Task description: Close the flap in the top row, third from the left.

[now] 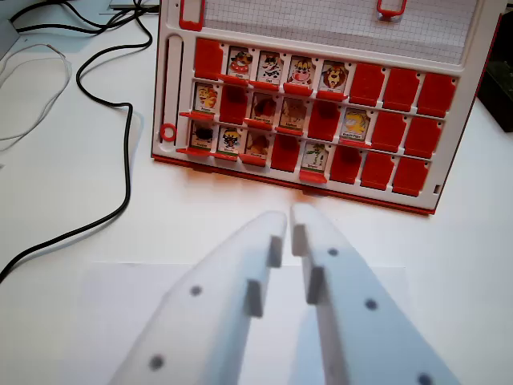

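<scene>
While the white fingers fill the near bottom of the wrist view, they stand almost pressed together, only a thin slit between the tips, and they pinch nothing; the tips hang over bare white desk just short of the game board. A paler sheet lies on the desk under the fingers. Beyond them the red and white board stands upright, its near edge close to the fingertips but apart from them. It carries three rows of small flaps. In the top row, counted from the wrist view's left, the first flap shows plain red, and the second, third, fourth and fifth show cartoon animal pictures; the rest of that row is plain red. The third flap, with a black and white animal on it, sits well beyond the fingertips and a little toward the wrist view's left of them. The lower rows mix picture flaps and red ones. At the far left corner of the desk, black cables and a thin white cable curl across the surface beside the board.
</scene>
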Controlling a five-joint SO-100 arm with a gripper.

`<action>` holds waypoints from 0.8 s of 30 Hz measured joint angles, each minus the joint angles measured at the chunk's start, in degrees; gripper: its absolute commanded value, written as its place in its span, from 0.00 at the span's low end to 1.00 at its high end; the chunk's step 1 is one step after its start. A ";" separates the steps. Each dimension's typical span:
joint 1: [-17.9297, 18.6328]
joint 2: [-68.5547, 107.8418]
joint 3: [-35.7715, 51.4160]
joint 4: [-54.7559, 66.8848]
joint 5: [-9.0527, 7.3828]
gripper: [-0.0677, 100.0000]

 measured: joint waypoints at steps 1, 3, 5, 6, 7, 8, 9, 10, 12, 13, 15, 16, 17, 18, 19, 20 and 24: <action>0.00 0.00 0.00 0.00 -0.09 0.00; 0.00 0.00 -0.35 0.00 -0.26 0.00; 0.00 0.00 -0.97 0.00 -0.26 0.00; 0.00 0.00 -0.97 0.00 -0.26 0.00; 0.00 0.00 -1.05 0.00 -0.26 0.00; 0.00 0.00 -1.05 0.00 -0.26 0.00; 0.00 0.00 -1.14 0.00 -0.26 0.00; 0.00 0.00 -1.23 0.00 -0.26 0.00; 0.00 0.00 -1.32 0.00 -0.26 0.00; 0.00 0.00 -1.32 0.00 -0.26 0.00; 0.00 0.00 -1.41 0.18 -0.26 0.00; 0.00 0.00 -1.41 0.70 -0.26 0.00; 0.00 0.00 -1.41 1.14 -0.26 0.00; 0.00 0.00 -1.41 1.32 -0.18 0.00; 0.00 0.00 -1.41 1.32 -0.18 0.00; 0.00 0.00 -1.41 1.32 0.26 0.00; 0.00 0.00 -1.41 1.76 1.41 0.00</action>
